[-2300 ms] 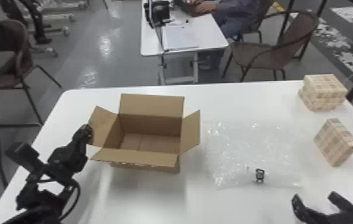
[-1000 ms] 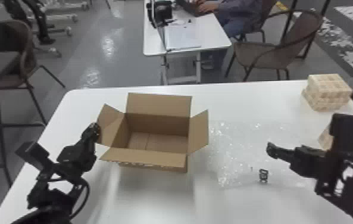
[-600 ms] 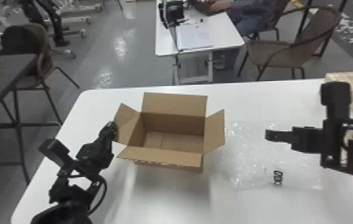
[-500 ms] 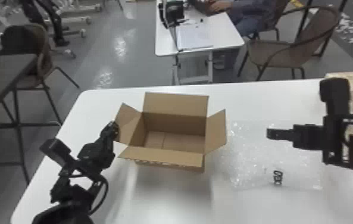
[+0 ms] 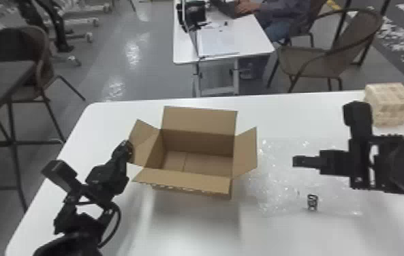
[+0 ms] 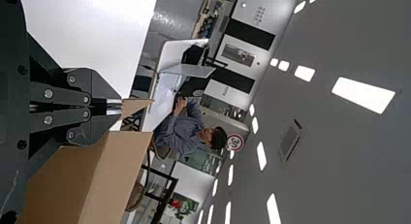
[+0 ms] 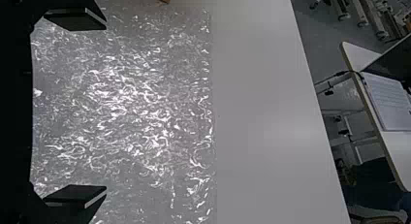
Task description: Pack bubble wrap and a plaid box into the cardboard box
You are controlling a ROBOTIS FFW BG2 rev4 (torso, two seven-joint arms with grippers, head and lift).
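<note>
The left gripper is at the cardboard box's left flap; in the left wrist view the left gripper is shut on that flap's edge. The open cardboard box stands upright with its flaps spread. Over the right part of the bubble wrap hangs the right gripper, partly hidden by its own arm. The right wrist view shows the right gripper open, fingers wide apart above the flat bubble wrap. A plaid box sits at the table's far right corner.
The white table has bare surface in front of the cardboard box. A small dark item or mark lies at the wrap's front. Beyond stand another table and a chair.
The right arm has come in from the lower right to above the bubble wrap, now covering a second plaid box. The head view has shifted slightly left. The left gripper stays at the flap.
</note>
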